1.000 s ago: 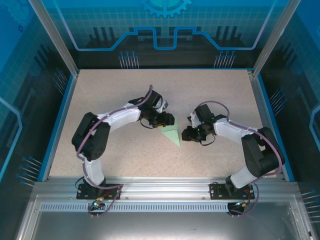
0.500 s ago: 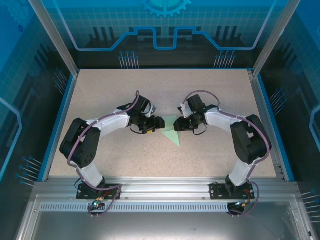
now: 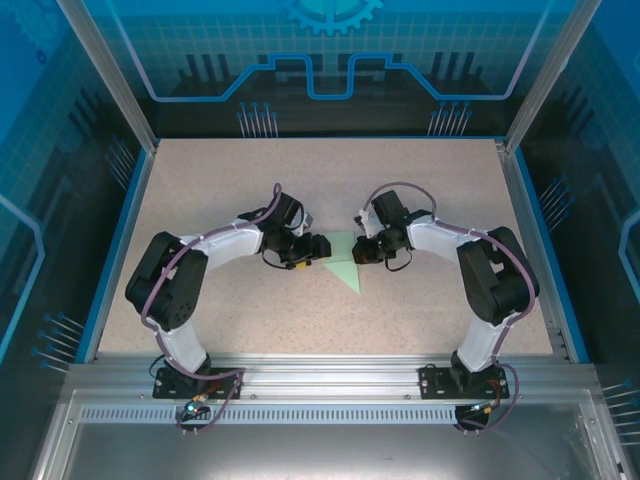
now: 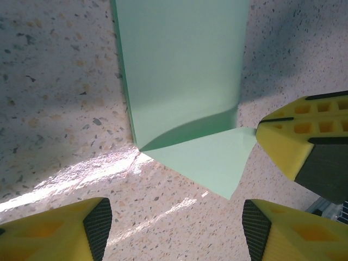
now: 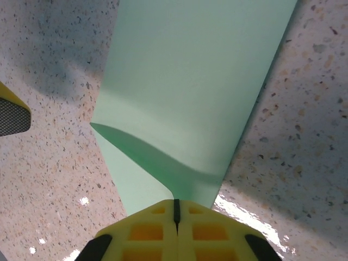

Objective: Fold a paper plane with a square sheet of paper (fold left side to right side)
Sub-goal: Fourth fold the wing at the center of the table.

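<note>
pinching smooth pointed mint-green paper [image 5: 190, 81], right hand [image 5: 175, 209]

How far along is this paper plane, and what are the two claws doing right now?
Done: the green paper lies folded into a pointed shape on the table. In hand: the right gripper is shut on one corner flap, holding it raised, while the left gripper hovers open beside it. Left: pressing that flap flat; no finished dart with a centre ridge shows yet.
</note>
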Controlling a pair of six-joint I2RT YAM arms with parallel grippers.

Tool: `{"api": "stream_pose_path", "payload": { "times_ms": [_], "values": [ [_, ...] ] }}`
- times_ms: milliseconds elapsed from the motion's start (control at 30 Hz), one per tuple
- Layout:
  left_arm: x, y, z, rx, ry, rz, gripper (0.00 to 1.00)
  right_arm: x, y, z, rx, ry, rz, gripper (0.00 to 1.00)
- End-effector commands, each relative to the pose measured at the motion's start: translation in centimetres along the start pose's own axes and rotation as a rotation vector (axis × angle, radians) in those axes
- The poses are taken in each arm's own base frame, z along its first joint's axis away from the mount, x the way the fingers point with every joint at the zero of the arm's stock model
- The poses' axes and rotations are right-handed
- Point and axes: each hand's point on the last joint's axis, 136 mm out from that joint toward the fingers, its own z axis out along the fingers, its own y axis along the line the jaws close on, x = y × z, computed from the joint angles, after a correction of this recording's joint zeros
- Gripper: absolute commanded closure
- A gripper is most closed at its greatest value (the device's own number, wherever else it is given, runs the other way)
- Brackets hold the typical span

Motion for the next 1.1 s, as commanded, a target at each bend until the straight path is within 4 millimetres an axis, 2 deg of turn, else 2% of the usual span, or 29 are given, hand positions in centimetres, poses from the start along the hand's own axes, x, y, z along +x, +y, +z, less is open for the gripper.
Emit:
{"api": "stream_pose_path", "payload": {
  "times_ms": [0, 333, 533, 667, 800, 867, 967, 1067],
  "values": [
    [-0.1, -0.7, 0.6, 0.035, 0.021, -0.009, 0.31, -0.1, -0.1, 0.1, 0.019, 0.016, -0.009, 0.99],
    [-0.5, -1.5, 1.8, 0.045, 0.044, -0.005, 0.33, 0.0, -0.7, 0.0, 0.041, 0.019, 0.008, 0.99],
    [-0.9, -2.5, 2.6, 0.056, 0.05, 0.001, 0.46, 0.0, -0.6, 0.2, 0.029, 0.02, 0.012, 0.99],
    [-1.1, -2.9, 3.1, 0.053, 0.051, -0.004, 0.64, -0.1, -0.6, 0.0, 0.033, 0.015, 0.01, 0.97],
    [-1.4, -3.1, 2.9, 0.052, 0.037, -0.01, 0.79, -0.3, -0.6, -0.9, 0.055, -0.021, -0.004, 0.82],
    [-1.4, -3.2, 2.7, 0.055, 0.034, -0.012, 0.81, -0.5, -0.6, -1.7, 0.077, -0.05, -0.018, 0.73],
    [-1.4, -3.2, 2.7, 0.051, 0.032, -0.015, 0.81, -0.3, -0.6, -2.9, 0.127, -0.092, -0.054, 0.65],
    [-1.5, -3.2, 2.7, 0.048, 0.031, -0.019, 0.81, 0.2, -0.2, -3.7, 0.171, -0.13, -0.096, 0.61]
  ]
}}
